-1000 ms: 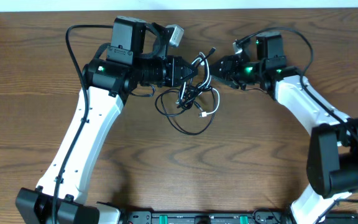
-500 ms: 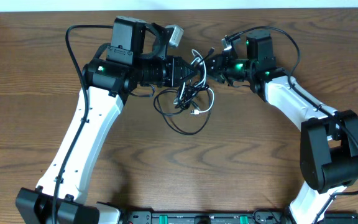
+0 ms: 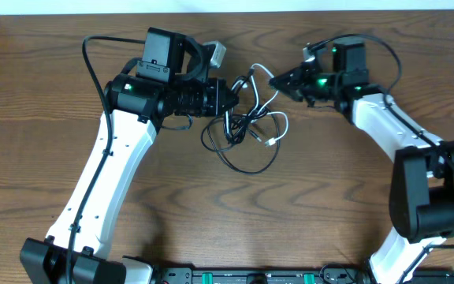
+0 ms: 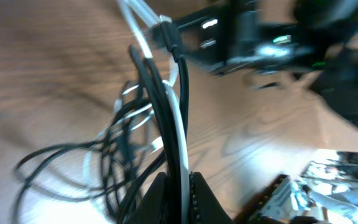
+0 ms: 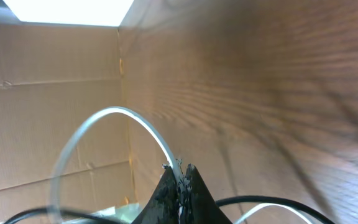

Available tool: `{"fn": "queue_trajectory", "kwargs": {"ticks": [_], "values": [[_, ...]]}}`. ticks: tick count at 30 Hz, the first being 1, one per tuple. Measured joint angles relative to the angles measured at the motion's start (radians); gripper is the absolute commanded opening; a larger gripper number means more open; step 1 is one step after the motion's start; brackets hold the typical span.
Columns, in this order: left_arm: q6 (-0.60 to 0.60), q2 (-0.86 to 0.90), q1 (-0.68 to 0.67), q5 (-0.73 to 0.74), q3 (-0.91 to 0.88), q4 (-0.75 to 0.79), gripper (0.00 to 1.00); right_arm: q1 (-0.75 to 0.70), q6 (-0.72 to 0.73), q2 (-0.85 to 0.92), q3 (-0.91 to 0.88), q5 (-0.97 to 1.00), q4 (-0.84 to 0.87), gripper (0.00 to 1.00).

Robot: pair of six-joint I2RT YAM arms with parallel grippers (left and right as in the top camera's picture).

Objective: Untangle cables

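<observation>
The black cable [image 3: 239,168] and the white cable [image 3: 284,126] hang tangled above the table between my two arms. My left gripper [image 3: 233,99] is shut on strands of both cables, black [image 4: 157,93] and white [image 4: 176,118], which run up between its fingers [image 4: 178,186]. My right gripper [image 3: 278,79] is shut on the white cable [image 5: 104,115], which arches up out of its jaws [image 5: 182,177]. A white strand is stretched between the two grippers. A white plug end [image 3: 270,143] lies at the tangle's right edge.
The wooden table [image 3: 314,205] runs out on all sides of the tangle. The arms' own thick black wires [image 3: 89,63] loop behind them. A black rail [image 3: 251,276] runs along the front edge. A cardboard wall [image 5: 48,93] shows in the right wrist view.
My right gripper has drawn back to the right with the white cable, away from my left gripper. My left gripper has pulled slightly left. The tangle has spread wider.
</observation>
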Motion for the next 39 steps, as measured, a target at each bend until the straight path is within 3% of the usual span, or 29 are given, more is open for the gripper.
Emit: {"fn": "queue_trajectory", "kwargs": {"ticks": [7, 21, 39], "values": [[0.000, 0.039, 0.000, -0.114, 0.000, -0.051, 0.08, -0.044, -0.064, -0.187, 0.000, 0.012, -0.003, 0.01], [0.000, 0.206, 0.000, -0.143, 0.000, -0.081, 0.08, -0.213, -0.082, -0.500, 0.000, -0.010, -0.055, 0.01], [0.015, 0.233, 0.000, -0.196, 0.000, -0.082, 0.07, -0.487, 0.045, -0.553, 0.000, -0.211, 0.025, 0.01]]}}
